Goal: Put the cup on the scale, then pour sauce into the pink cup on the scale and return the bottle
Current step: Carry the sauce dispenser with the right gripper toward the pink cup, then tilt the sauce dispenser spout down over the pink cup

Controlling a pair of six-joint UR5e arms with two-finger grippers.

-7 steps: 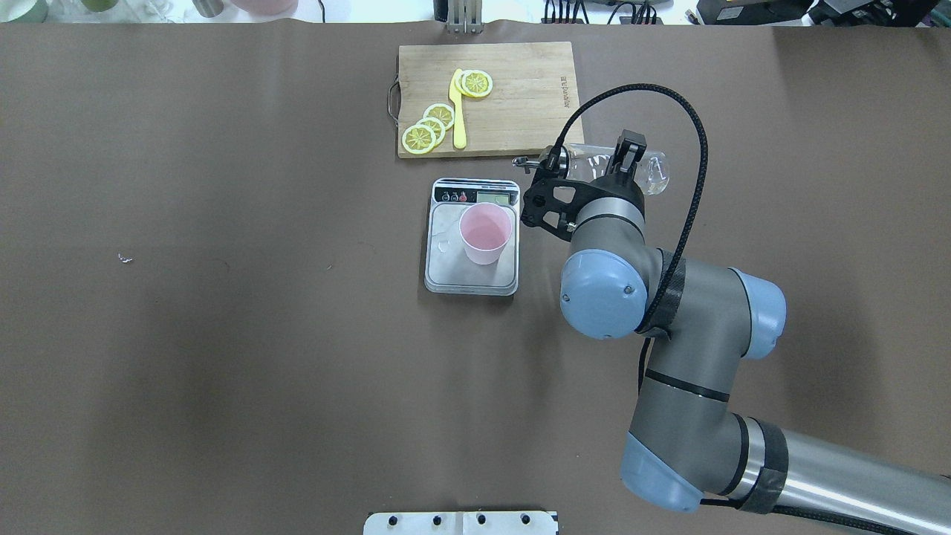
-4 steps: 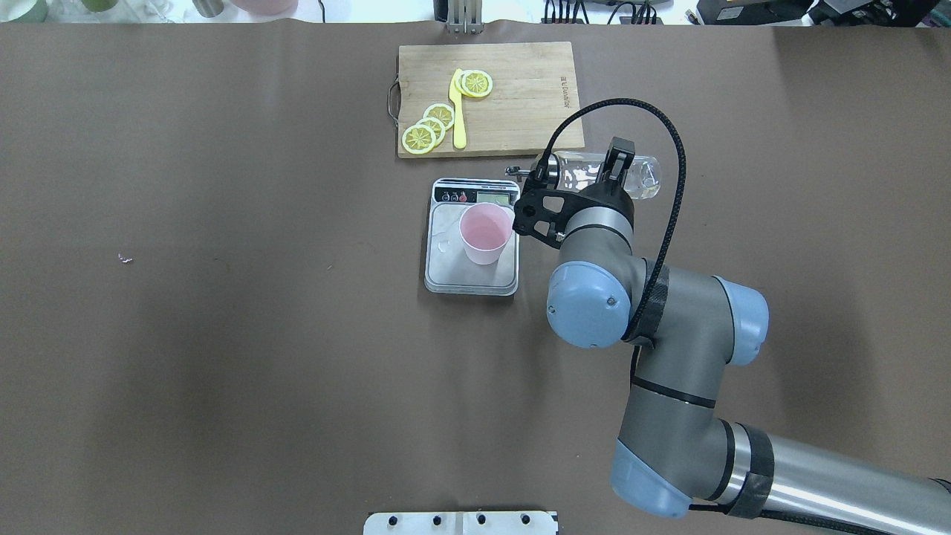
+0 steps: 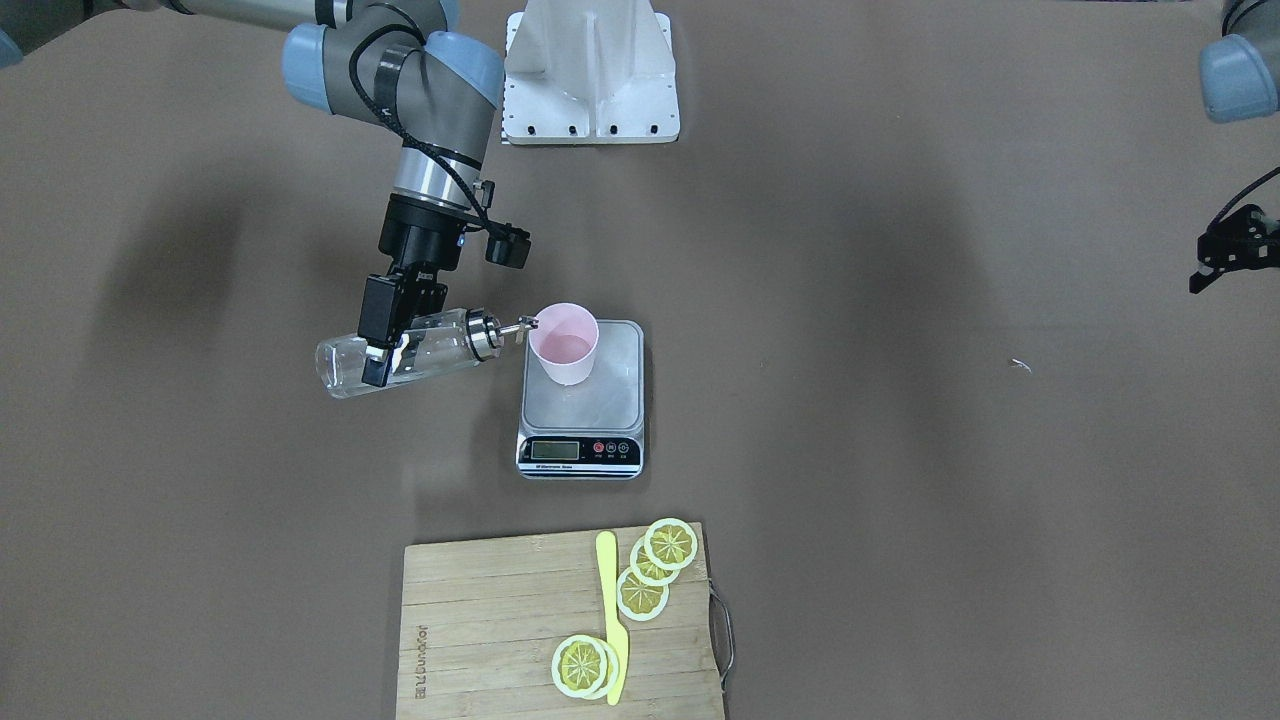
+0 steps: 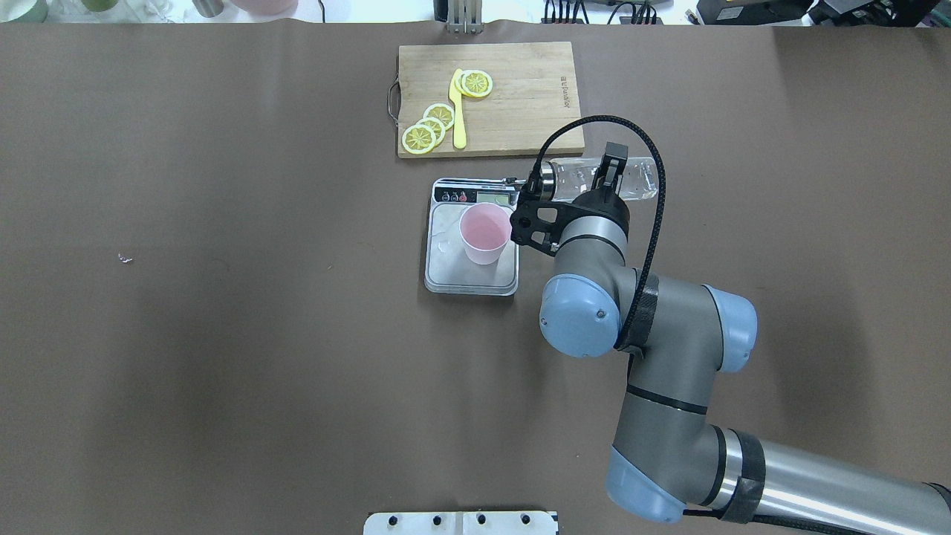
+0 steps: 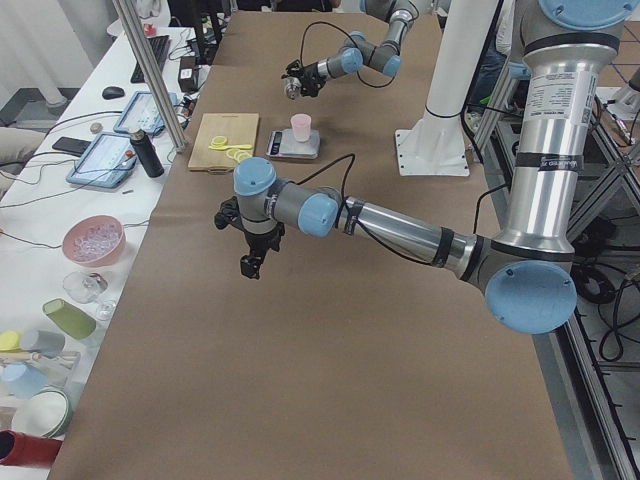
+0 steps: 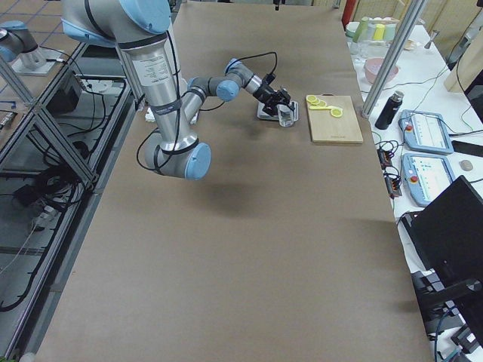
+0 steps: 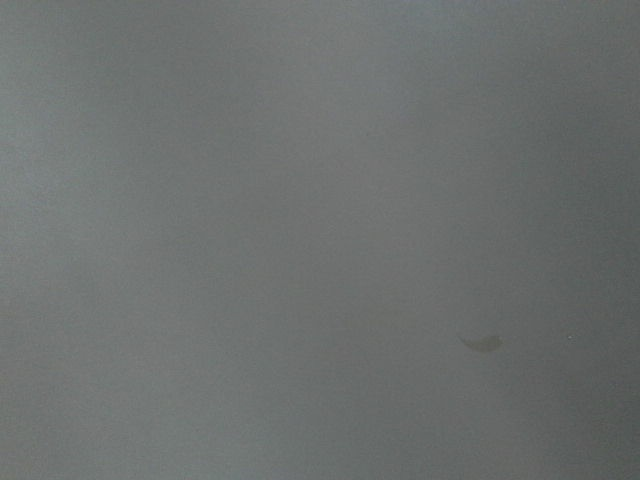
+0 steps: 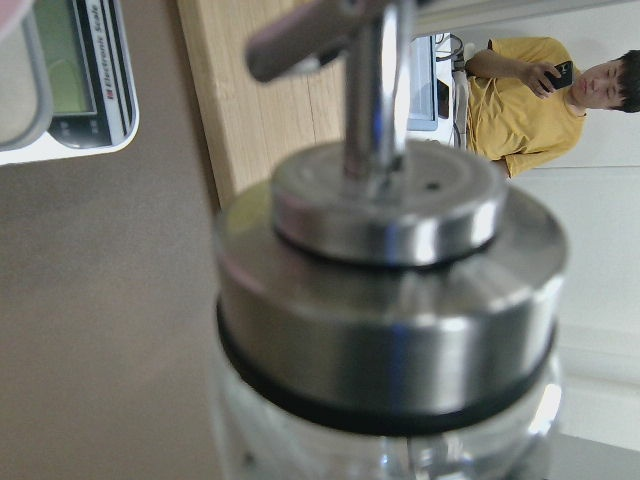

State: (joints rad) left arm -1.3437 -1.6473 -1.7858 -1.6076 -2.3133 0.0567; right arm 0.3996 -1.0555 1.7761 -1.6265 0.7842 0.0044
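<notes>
Robotics lab: bench [image 4: 223, 334] w/ teach pendants [image 6: 426, 177], alu frame [image 5: 148, 70], cables [image 6: 45, 181].

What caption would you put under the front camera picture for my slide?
Right gripper holds the glass bottle sideways, its spout beside the pink cup on the scale.

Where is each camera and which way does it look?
Front-facing: across the table, facing the robot; right gripper holds the bottle, spout toward the cup.
Overhead: behind the robot, looking down; right arm, scale.
Exterior left: table's left end; left arm near.
Exterior right: right end; right arm near.
Left wrist: only blurry grey.
Right wrist: looks along the bottle's spout.
Shared: front-facing and overhead both show the cutting board.
</notes>
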